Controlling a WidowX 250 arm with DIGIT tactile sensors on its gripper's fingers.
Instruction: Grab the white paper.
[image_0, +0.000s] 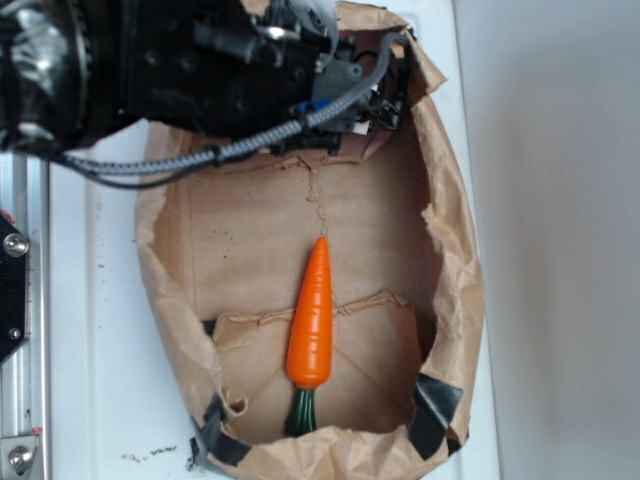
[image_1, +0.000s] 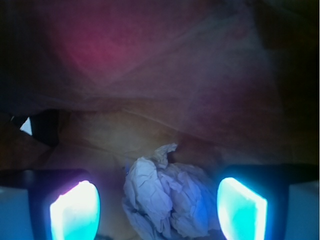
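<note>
In the wrist view the white paper, a crumpled lumpy wad, lies on brown bag paper between my two glowing cyan pads. My gripper is open, with a gap between the left pad and the wad, which reaches right up to the right pad. In the exterior view the black arm and gripper reach into the far end of the brown paper bag; there the arm hides the white paper.
An orange carrot with a green stem lies along the middle of the bag's floor, toward the near end. The bag's torn walls rise all round, with black tape at the near corners. The bag sits on a white surface.
</note>
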